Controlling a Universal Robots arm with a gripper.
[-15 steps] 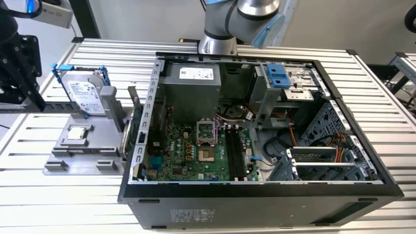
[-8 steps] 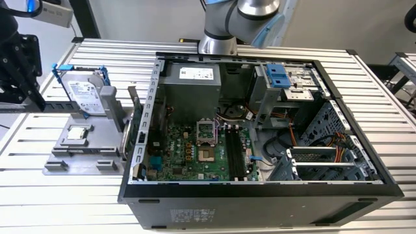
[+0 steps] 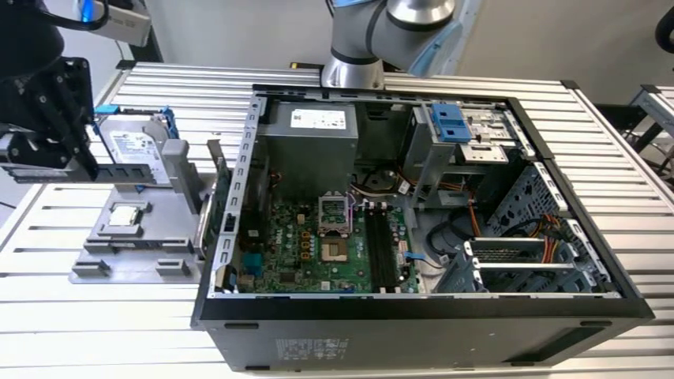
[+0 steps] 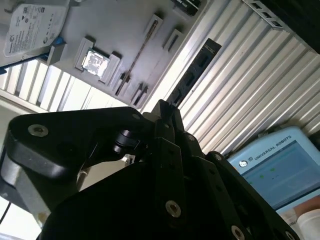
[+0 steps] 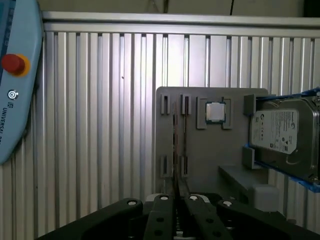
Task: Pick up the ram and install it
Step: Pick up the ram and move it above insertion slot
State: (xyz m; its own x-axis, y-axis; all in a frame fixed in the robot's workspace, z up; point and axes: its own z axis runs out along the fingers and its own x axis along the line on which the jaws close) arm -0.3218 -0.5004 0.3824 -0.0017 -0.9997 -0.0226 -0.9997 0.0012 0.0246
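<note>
My gripper (image 3: 53, 162) is shut on the ram (image 3: 63, 172), a long thin dark stick held level at the exterior view's left. It hangs above the grey holder plate (image 3: 126, 237), well away from the open computer case (image 3: 421, 308). In the second wrist view the ram (image 4: 192, 75) sticks out past the fingertips of the gripper (image 4: 167, 107). In the first wrist view the ram (image 5: 175, 150) is seen edge-on, rising from the closed gripper (image 5: 176, 197). The motherboard's black slots (image 3: 381, 249) lie inside the case.
A silver hard drive (image 3: 132, 150) in a blue bracket and a small square CPU chip (image 3: 126, 215) sit on the holder plate. The ribbed metal table (image 3: 63, 316) carries everything. A teach pendant (image 5: 15, 75) lies beside the plate. The arm's base (image 3: 353, 71) stands behind the case.
</note>
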